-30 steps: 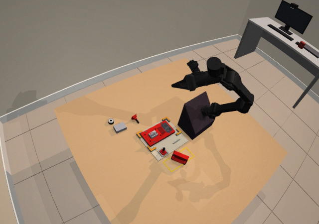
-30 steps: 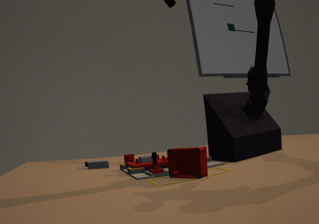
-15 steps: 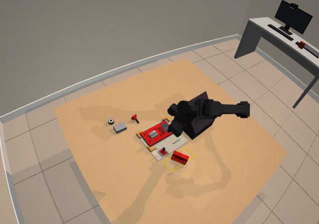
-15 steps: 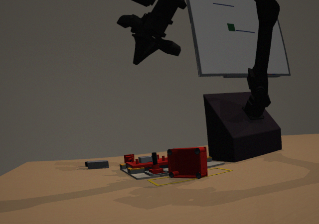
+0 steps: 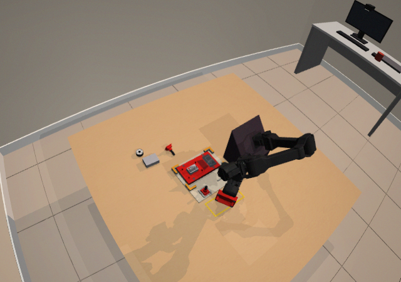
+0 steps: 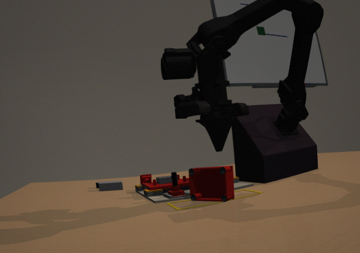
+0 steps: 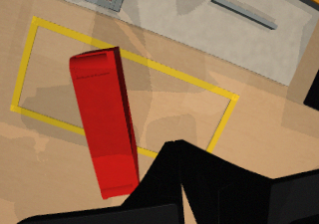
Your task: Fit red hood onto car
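Note:
The red hood (image 5: 226, 198) (image 6: 210, 183) (image 7: 105, 119) stands on an edge, its hollow side with round corner bosses facing the exterior camera. It stands partly over the yellow outline (image 5: 210, 210) (image 6: 177, 208) (image 7: 25, 64). My gripper (image 6: 219, 150) (image 7: 174, 149) is shut and empty, its fingertips above the hood and apart from it; in the top view the fingertips cannot be made out. The red chassis (image 5: 198, 175) (image 6: 151, 185) lies in the jig with the grey engine block (image 5: 192, 168) (image 6: 164, 180) on its deck. Short pegs (image 6: 154, 181) stick up around the engine.
A red piece with a black post (image 5: 204, 191) (image 6: 174, 183) stands on the pale board (image 5: 212, 183), between chassis and outline. A grey bar (image 7: 244, 13) lies there too. A grey block (image 5: 150, 160), wheel (image 5: 139, 152) and small red part (image 5: 169, 148) lie beyond the chassis.

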Controlling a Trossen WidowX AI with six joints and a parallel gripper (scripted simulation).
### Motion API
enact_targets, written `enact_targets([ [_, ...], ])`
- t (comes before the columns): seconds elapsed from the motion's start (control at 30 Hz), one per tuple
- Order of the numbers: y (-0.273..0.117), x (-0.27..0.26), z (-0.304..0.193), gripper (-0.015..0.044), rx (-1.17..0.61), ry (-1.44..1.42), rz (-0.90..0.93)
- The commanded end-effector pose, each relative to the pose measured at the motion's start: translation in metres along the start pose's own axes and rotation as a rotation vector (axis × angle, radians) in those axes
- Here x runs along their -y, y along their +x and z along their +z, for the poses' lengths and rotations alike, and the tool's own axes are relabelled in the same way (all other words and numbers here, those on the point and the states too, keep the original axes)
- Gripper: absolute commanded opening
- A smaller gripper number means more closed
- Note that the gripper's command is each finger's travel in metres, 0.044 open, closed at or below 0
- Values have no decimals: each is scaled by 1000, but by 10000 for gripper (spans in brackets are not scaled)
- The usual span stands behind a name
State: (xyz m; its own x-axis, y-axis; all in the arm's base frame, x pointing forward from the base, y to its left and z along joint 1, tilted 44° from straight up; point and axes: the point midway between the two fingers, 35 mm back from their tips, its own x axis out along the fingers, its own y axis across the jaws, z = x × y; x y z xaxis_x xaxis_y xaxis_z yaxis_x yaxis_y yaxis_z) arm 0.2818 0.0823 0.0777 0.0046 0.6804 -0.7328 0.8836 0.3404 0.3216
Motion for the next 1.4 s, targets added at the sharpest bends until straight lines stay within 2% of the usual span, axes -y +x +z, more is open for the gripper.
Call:
enact_targets([
  [0.0, 4, 3, -4, 0, -15, -9, -1],
  [0.37, 48, 3, -5, 0, -17, -9, 0],
  [1.37, 48, -12, -5, 0, -17, -9, 0],
])
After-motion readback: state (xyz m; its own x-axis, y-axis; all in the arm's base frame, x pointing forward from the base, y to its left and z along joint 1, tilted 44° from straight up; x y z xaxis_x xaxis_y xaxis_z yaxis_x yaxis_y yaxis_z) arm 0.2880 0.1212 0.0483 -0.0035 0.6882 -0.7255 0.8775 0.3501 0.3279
